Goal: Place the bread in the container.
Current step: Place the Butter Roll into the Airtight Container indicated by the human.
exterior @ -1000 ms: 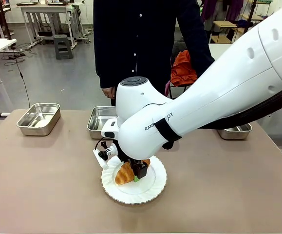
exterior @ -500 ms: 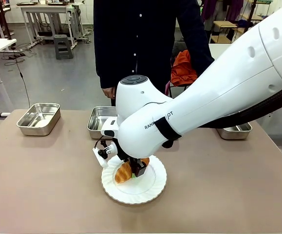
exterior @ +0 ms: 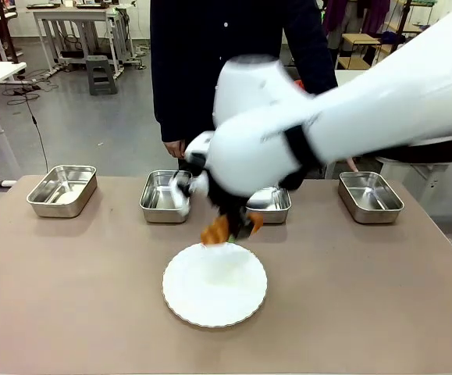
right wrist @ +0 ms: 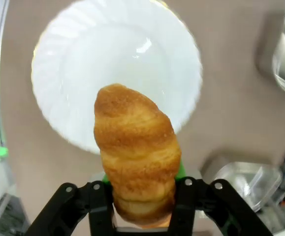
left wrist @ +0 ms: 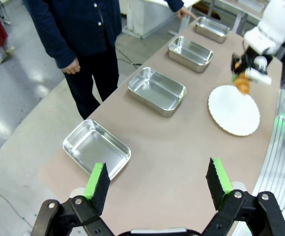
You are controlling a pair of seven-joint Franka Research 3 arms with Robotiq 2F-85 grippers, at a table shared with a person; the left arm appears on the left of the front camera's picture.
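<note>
We saw the biggest change on the plate [exterior: 214,285]: half a second before, the croissant [exterior: 219,229] lay on it under the right claw [exterior: 233,226]; now the plate was bare and the croissant hung clear of it, clamped between the claw's green pads [right wrist: 179,169]. The arm was blurred with motion, so we judged the lift done and the carry toward a tray under way. From the plate, the nearest trays sat at about eleven o'clock [exterior: 163,195] and one o'clock [exterior: 271,201], with two more [exterior: 62,189] [exterior: 370,195] out toward the table's ends; we could not tell which was meant.

The left claw [left wrist: 157,184] hung spread wide and empty, high above the table's end.

The table [exterior: 69,297] was a plain matt brown top. A person in dark clothes [exterior: 226,70] stood at twelve o'clock, with grey floor, white workbenches and cables behind.
</note>
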